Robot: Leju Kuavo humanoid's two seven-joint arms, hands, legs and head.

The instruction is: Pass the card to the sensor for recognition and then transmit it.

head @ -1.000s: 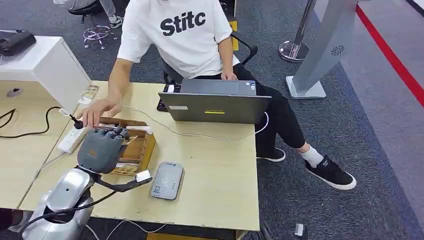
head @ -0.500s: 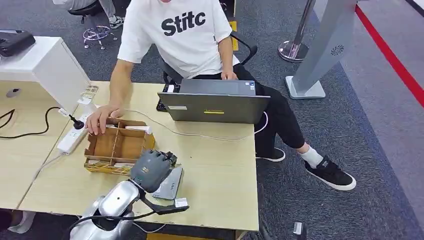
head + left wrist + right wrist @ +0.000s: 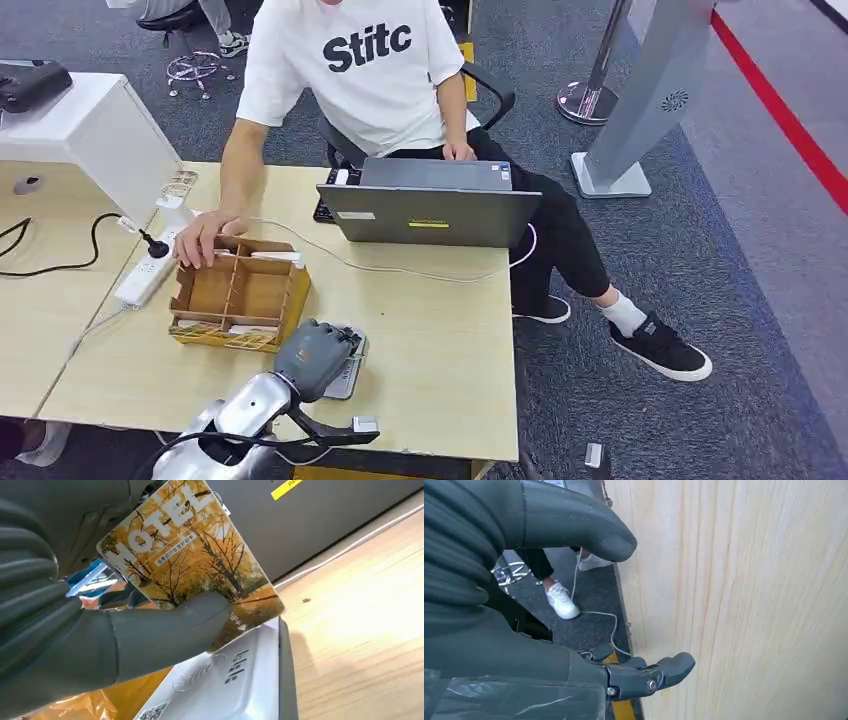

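My left hand (image 3: 314, 358) hovers over the grey card sensor (image 3: 350, 380) near the table's front edge and hides most of it. In the left wrist view the card (image 3: 190, 555), printed with yellow trees and the word HOTEL, is pinched under the thumb (image 3: 170, 630) and tilts just above the sensor's white face (image 3: 235, 680). Whether the card touches the sensor is unclear. My right hand (image 3: 499, 630) hangs beside a pale wooden surface (image 3: 749, 605), fingers apart and holding nothing.
A wooden compartment box (image 3: 240, 292) with more cards stands left of the sensor, and a person's hand (image 3: 205, 235) rests on its far corner. A grey laptop (image 3: 430, 205) faces the seated person. A power strip (image 3: 145, 280) and cables lie at the left.
My left hand has carried the card from the wooden box to the right and down, and now sits low over the sensor. The person's hand has stayed at the box.
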